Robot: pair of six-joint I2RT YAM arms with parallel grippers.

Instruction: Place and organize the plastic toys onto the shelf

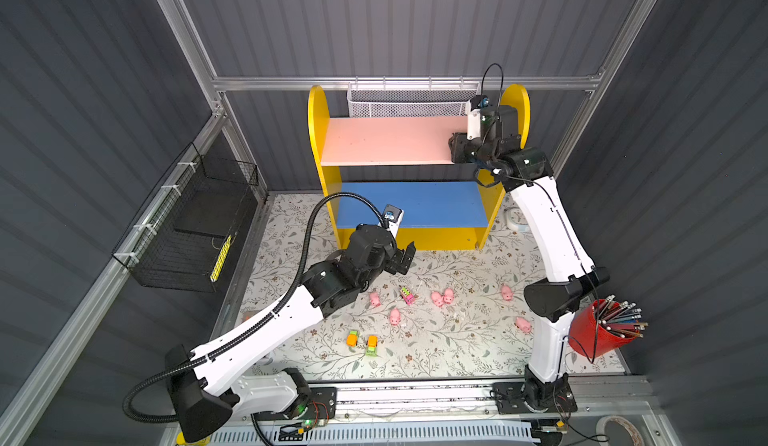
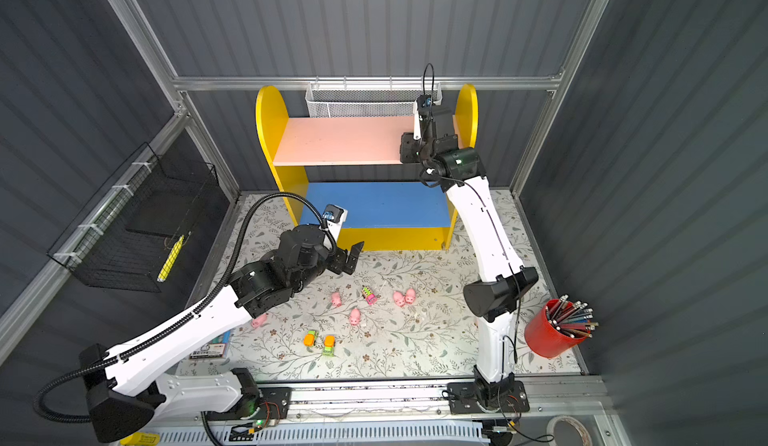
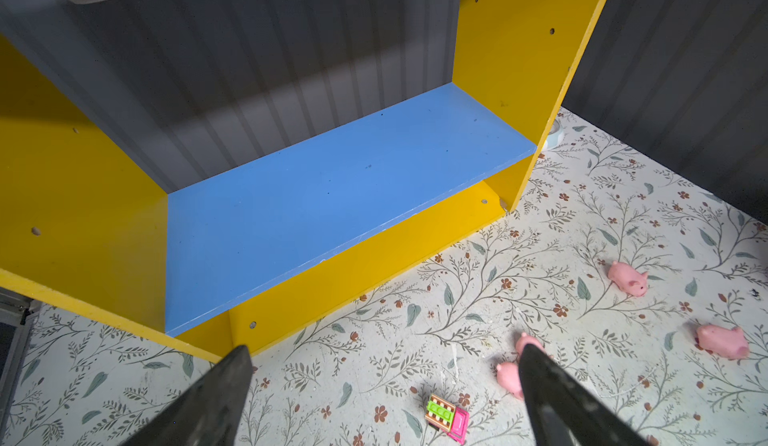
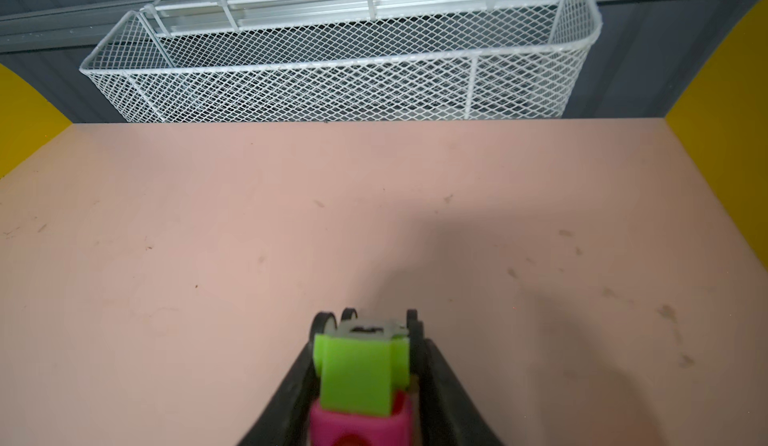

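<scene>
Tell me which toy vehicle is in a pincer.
The green-and-pink vehicle in the right pincer, over the pink board; the others lie on the mat.

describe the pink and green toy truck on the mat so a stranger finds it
Start at the yellow shelf and drop to the floral mat in front of it, where pink pigs lie scattered. Between those pigs lies the truck: green striped bed, pink cab, while the other vehicles there carry orange.
</scene>
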